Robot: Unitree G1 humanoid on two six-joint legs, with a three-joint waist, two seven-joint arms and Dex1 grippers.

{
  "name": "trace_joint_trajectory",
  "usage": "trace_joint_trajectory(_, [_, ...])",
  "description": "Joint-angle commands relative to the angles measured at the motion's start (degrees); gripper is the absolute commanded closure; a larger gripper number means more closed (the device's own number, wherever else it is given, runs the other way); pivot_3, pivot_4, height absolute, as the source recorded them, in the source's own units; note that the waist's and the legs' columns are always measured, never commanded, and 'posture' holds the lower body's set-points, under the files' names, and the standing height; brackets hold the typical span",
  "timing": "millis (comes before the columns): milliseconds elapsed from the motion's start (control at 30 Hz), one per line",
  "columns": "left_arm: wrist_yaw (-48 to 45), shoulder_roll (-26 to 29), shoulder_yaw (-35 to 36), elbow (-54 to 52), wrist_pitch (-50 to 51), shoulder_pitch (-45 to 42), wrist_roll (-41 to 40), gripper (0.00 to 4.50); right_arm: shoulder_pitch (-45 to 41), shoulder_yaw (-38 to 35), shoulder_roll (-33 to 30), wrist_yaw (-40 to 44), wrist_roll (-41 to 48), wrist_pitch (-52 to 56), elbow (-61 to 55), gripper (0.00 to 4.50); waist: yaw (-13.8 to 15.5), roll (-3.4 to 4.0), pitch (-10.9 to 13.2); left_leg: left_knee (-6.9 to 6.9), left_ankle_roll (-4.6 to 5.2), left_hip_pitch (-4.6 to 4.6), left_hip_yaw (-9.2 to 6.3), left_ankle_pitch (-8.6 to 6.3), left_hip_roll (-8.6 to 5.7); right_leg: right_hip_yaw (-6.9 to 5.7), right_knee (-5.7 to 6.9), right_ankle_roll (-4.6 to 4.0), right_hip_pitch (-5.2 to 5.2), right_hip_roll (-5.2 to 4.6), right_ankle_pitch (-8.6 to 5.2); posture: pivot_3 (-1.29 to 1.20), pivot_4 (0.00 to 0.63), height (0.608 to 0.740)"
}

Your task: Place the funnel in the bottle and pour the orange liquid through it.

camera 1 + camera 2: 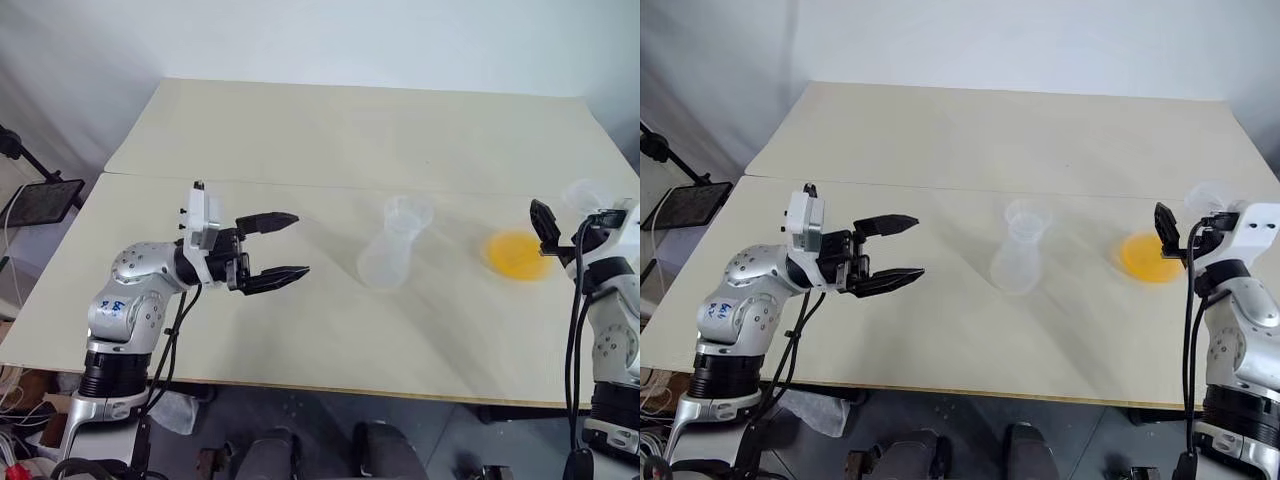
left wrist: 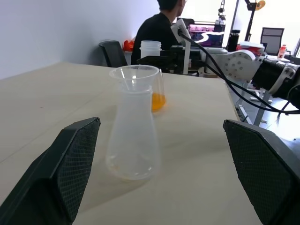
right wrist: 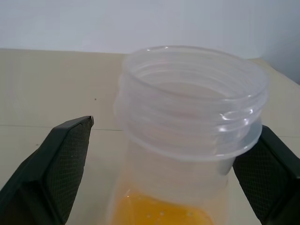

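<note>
Left gripper (image 1: 290, 246) standing with its two black fingers spread wide, holding nothing, hovering over the pale beige wooden table (image 1: 300, 330) well to the left of the frosted, milky-translucent conical bottle (image 1: 388, 250) and pointing toward it. Touching nothing.

Right gripper (image 3: 164, 187) also standing wide apart, its textured black fingers (image 3: 61, 164) flanking a clear plastic wide-mouthed jar (image 3: 192, 126) with a threaded rim, well to the right of the bottle. Sitting between the fingers, the jar; contact with either pad not possible to tell, and no grip visible.

Resting in the bottom of that jar, the bright yellow-orange liquid (image 1: 517, 255), showing from above as a round orange patch to the right of the bottle.

Standing upright near the middle of the table, the bottle, with a wide-mouthed clear plastic funnel (image 2: 133, 75) sitting in its narrow neck, thin stem pointing down inside.

Lying open between the bottle and the left gripper, bare tabletop. Running across the table behind the bottle, a seam between two boards. Beyond the bottle in the left wrist view, a person in dark clothing (image 2: 157, 28) sitting with back turned, beside black office chairs (image 2: 112, 51). Right of the jar, the table edge lying near.
</note>
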Motion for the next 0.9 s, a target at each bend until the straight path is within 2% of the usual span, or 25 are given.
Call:
trace_joint_trajectory(33, [0.1,0.3,0.4,-2.0,0.0,0.2,-1.3,0.01,-0.7,-1.0,-1.1,0.2,-0.4,-2.0,0.1,0.18,0.0,0.0,0.0,0.0,0.0,0.0,0.0,0.0,0.0,0.0,0.0,0.0,0.0,0.0,0.0,0.0,0.15,0.74])
trace_joint_trajectory(100, [0.1,0.3,0.4,-2.1,0.0,0.3,-1.3,0.0,-1.0,-1.2,-0.8,0.3,-0.6,-3.5,0.6,0.58,0.0,0.0,0.0,0.0,0.0,0.0,0.0,0.0,0.0,0.0,0.0,0.0,0.0,0.0,0.0,0.0,0.15,0.74])
trace_joint_trajectory(233, [0.0,0.4,0.4,-2.2,0.0,0.4,-1.3,0.0,-1.5,-2.1,-0.5,-0.1,-0.2,-5.3,1.7,1.92,0.0,0.0,0.0,0.0,0.0,-0.01,0.0,0.0,0.0,0.0,-0.02,0.0,0.0,0.0,0.0,0.0,0.15,0.74])
trace_joint_trajectory(267, [0.0,0.4,0.4,-2.2,0.1,0.4,-1.3,0.0,-1.5,-2.3,-0.2,0.2,0.3,-5.5,1.7,2.01,0.0,0.0,0.0,0.0,0.0,-0.01,0.0,0.0,0.0,0.0,-0.02,0.0,0.0,0.0,0.0,0.0,0.15,0.74])
trace_joint_trajectory(633, [-0.2,0.4,0.2,-1.8,-0.3,0.3,-0.9,0.0,-0.8,-1.0,0.1,3.1,2.3,-5.8,-3.0,2.01,-0.1,0.02,0.0,-0.01,-0.01,-0.02,0.0,0.0,0.01,0.0,-0.05,0.0,-0.01,0.0,0.0,0.0,0.15,0.74])
trace_joint_trajectory(767, [0.1,0.5,0.1,-1.0,-0.8,0.5,-0.1,0.0,-0.8,6.1,-3.2,7.6,-0.4,-4.0,-14.1,2.01,-0.2,0.26,0.2,-0.01,-0.01,-0.04,0.02,0.0,0.01,0.02,-0.1,0.0,-0.03,0.0,0.0,0.0,0.15,0.74])
trace_joint_trajectory(900, [0.6,0.1,-0.1,-0.6,-0.7,0.2,-0.1,0.0,-1.2,13.2,-6.7,8.5,-8.5,-5.6,-19.0,2.01,-0.1,0.27,0.2,-0.04,-0.07,-0.04,0.03,0.02,0.12,0.0,-0.16,0.0,-0.05,0.1,0.0,0.0,0.15,0.74])
